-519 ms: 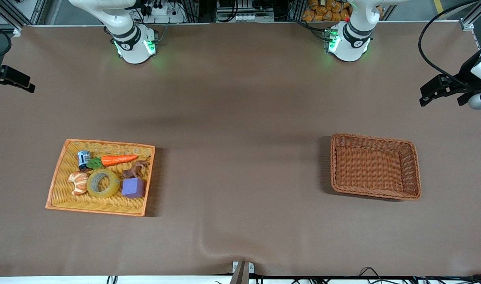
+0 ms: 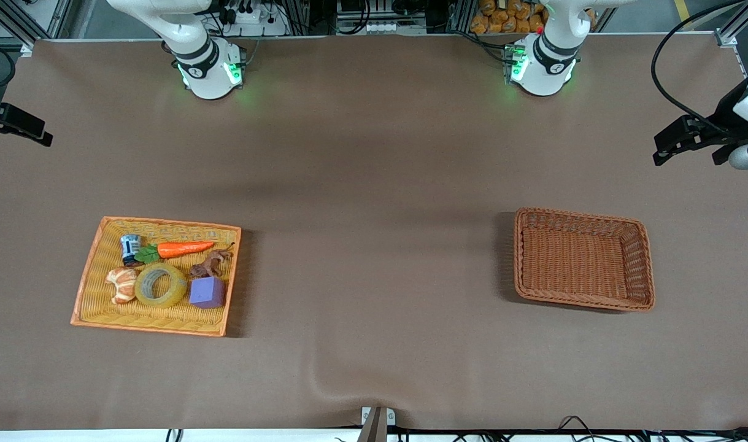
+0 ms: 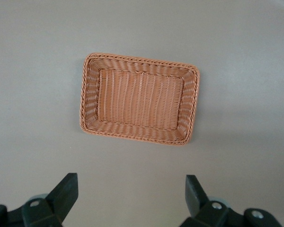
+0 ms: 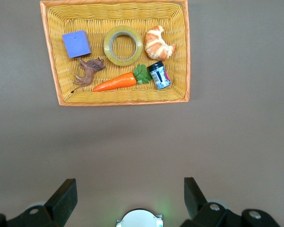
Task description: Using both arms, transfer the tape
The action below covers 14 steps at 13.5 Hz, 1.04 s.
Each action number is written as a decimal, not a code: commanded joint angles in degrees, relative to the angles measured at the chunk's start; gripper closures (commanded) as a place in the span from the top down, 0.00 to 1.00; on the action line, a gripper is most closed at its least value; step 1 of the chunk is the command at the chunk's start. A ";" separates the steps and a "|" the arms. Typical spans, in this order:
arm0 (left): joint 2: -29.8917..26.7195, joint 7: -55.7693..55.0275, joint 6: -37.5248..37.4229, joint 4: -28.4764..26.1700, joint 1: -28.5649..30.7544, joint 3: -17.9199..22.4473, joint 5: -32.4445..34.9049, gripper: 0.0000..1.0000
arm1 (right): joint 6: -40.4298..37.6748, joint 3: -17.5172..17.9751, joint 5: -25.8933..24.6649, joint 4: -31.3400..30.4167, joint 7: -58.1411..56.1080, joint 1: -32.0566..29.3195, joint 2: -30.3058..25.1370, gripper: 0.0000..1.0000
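The tape [image 2: 160,285], a yellowish ring with a grey core, lies flat in the yellow woven tray [image 2: 91,307] between a croissant and a purple block. It also shows in the right wrist view [image 4: 123,45]. My right gripper [image 2: 18,126] is open and empty, high over the table edge at the right arm's end; its fingers [image 4: 61,198] are wide apart. My left gripper [image 2: 686,138] is open and empty, high over the table edge at the left arm's end; its fingers [image 3: 64,196] are wide apart.
The tray also holds a toy carrot [image 2: 183,248], a small can [image 2: 129,247], a croissant [image 2: 122,285], a brown figure [image 2: 209,264] and a purple block [image 2: 207,292]. An empty brown wicker basket [image 2: 582,304] stands toward the left arm's end, also in the left wrist view [image 3: 87,94].
Both grippers have shifted only very slightly. Nothing on the table has moved.
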 commanded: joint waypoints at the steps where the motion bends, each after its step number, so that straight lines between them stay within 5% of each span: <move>1: 0.40 0.45 0.00 0.40 0.52 -0.16 -1.66 1.00 | 0.80 1.12 0.65 -0.58 -0.13 -1.53 -0.36 1.00; 6: 0.75 0.19 0.52 -0.31 1.23 -0.25 -3.78 1.00 | 9.81 1.38 2.67 -7.22 -1.00 -0.65 0.17 1.00; 8: 1.10 0.19 0.52 -0.31 0.96 -0.51 -3.25 1.00 | 15.99 1.47 6.52 -9.98 -4.86 -0.30 4.89 1.00; 12: 1.98 -0.08 0.52 0.04 0.61 -0.69 -2.55 1.00 | 28.30 1.39 6.54 -11.12 -5.14 4.69 17.02 1.00; 14: 2.60 -0.51 0.87 -0.04 0.17 -0.78 -2.28 1.00 | 36.70 1.38 6.10 -17.59 -5.58 5.76 18.88 1.00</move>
